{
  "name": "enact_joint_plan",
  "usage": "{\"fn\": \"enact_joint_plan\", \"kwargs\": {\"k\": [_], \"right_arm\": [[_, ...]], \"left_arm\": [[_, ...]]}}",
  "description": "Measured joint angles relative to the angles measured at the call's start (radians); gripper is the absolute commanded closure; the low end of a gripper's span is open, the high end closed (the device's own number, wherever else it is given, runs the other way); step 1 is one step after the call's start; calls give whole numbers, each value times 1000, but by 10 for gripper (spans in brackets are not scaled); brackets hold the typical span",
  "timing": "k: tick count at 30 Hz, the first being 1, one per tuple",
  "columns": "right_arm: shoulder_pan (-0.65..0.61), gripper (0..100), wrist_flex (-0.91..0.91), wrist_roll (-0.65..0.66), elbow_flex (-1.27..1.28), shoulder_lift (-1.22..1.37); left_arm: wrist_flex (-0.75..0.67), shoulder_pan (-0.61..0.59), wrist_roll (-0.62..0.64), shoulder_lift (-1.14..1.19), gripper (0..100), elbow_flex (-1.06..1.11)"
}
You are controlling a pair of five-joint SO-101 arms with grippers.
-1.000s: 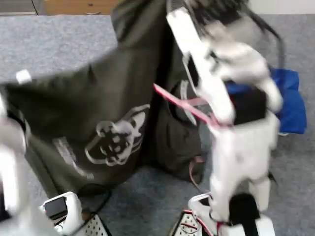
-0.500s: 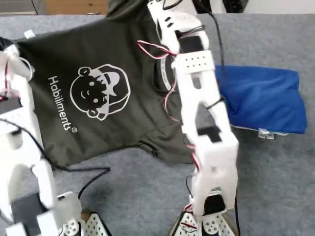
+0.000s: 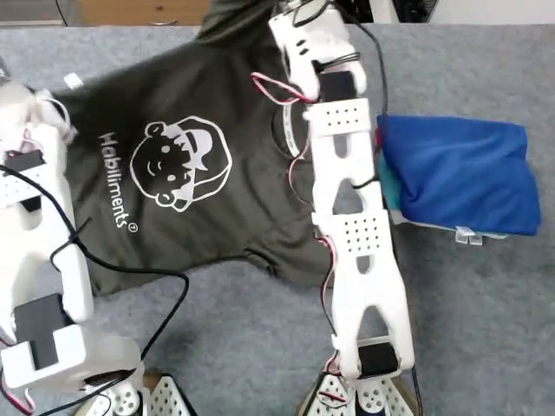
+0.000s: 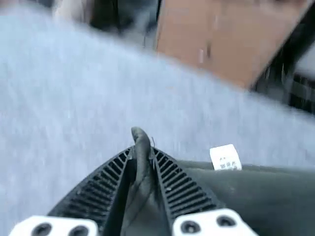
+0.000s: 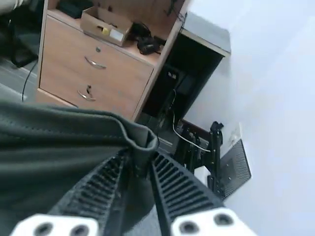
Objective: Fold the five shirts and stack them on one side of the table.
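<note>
A dark olive shirt (image 3: pixel 182 182) with a white cartoon face print lies spread over the grey table, print side up. My left gripper (image 4: pixel 141 147) is shut on a pinched fold of its edge near the white tag (image 4: pixel 225 158), at the table's left side (image 3: pixel 22 95). My right gripper (image 5: pixel 140 152) is shut on the shirt's sleeve (image 5: pixel 74 128) at the far edge, where the right arm (image 3: pixel 334 139) stretches across the shirt. A folded blue shirt (image 3: pixel 460 178) lies at the right.
Grey carpet-like table surface (image 3: pixel 486 329) is bare in front and at the right. A wooden drawer cabinet (image 5: pixel 88 73) and a dark desk stand behind the table. Cables (image 3: pixel 130 286) trail from the left arm's base.
The olive shirt was lifted and hanging bunched a second ago; it now lies spread flat with the print up. Both arms have swung out toward the far edge, still holding it.
</note>
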Motion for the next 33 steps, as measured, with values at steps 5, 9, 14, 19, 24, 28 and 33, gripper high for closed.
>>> {"fn": "enact_joint_plan", "kwargs": {"k": [5,9,14,19,24,28,33], "right_arm": [[3,995,284,-8,-8,-23],[12,996,517,-11,-11,-44],[14,996,747,-14,-25,-69],[14,996,922,-8,-25,-137],[31,996,971,54,-25,-184],[31,996,971,92,18,-244],[32,996,971,106,262,-370]], "left_arm": [[196,3,0,-103,981,58],[311,3,0,-190,981,114],[419,2,3,-305,981,172],[511,2,6,-436,981,255],[497,-6,0,-532,981,416],[488,-23,-20,-559,981,540],[486,-52,-26,-585,981,574]]}}
